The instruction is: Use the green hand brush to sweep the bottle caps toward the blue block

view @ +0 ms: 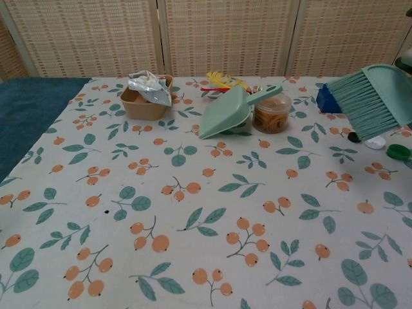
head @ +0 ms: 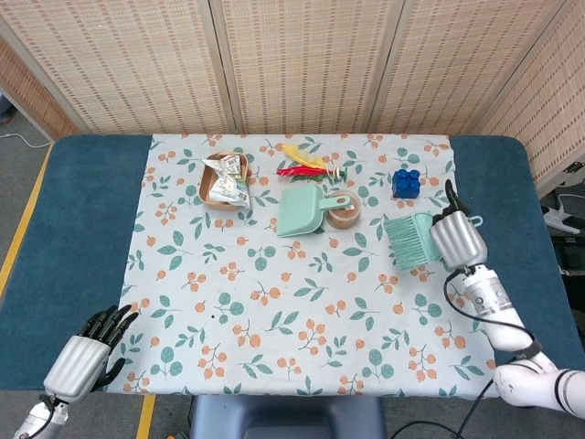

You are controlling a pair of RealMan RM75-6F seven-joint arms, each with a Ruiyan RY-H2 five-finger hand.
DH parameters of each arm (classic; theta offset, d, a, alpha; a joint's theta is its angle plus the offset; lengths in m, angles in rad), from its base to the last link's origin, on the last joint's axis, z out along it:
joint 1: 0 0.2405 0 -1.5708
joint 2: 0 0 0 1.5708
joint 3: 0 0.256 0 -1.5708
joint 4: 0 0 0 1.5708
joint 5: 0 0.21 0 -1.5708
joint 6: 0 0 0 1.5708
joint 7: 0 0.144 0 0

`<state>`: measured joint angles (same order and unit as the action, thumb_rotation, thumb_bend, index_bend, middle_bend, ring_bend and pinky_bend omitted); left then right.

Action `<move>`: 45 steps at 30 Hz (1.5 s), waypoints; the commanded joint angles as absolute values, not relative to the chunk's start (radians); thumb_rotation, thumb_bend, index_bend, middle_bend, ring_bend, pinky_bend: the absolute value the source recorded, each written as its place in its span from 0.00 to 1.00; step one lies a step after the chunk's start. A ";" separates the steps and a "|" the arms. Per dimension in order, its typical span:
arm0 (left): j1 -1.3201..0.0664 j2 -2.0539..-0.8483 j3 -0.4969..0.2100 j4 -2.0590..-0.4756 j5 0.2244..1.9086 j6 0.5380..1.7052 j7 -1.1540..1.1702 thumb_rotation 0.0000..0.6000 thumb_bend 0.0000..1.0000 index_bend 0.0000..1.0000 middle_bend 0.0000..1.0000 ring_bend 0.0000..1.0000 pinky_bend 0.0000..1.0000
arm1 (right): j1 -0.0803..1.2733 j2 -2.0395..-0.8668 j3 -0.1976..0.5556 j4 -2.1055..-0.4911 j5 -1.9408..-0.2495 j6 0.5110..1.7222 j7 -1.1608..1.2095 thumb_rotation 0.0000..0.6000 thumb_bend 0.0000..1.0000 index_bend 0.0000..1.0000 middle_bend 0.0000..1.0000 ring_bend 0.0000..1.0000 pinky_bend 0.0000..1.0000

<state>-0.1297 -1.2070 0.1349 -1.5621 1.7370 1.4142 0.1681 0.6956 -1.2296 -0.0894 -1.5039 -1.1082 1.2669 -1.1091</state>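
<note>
Gripping one green brush [head: 410,240]: right hand [head: 457,240]; three caps [view: 375,142], one blue block [head: 407,183]; left hand [head: 80,358] empty, fingers spread.

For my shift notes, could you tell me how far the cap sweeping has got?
Done: the right hand holds the green hand brush, lifted off the cloth. In hand: positioning the brush. Left: the bottle caps lie unswept on the cloth, short of the blue block. The left hand rests idle.
</note>
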 commanded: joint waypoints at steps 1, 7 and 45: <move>-0.126 -1.201 0.142 -1.569 1.750 1.422 0.162 1.00 0.40 0.00 0.00 0.00 0.15 | 0.523 -1.258 -0.092 -1.748 -1.176 1.413 -0.870 1.00 0.51 1.00 0.77 0.43 0.00; -0.118 -1.190 0.162 -1.566 1.790 1.448 0.142 1.00 0.40 0.00 0.00 0.00 0.15 | 0.416 -1.371 -0.167 -1.751 -1.189 1.477 -1.021 1.00 0.51 1.00 0.78 0.43 0.00; -0.089 -1.168 0.163 -1.536 1.887 1.598 0.024 1.00 0.38 0.00 0.00 0.00 0.13 | -0.006 -1.154 -0.300 -1.712 -1.559 1.856 -0.383 0.65 0.16 0.00 0.00 0.00 0.00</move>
<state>-0.0961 -1.1653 0.1631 -1.5473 1.8672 1.5736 0.0415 0.1592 -1.2837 -0.2090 -1.7556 -1.4161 1.6407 -0.6510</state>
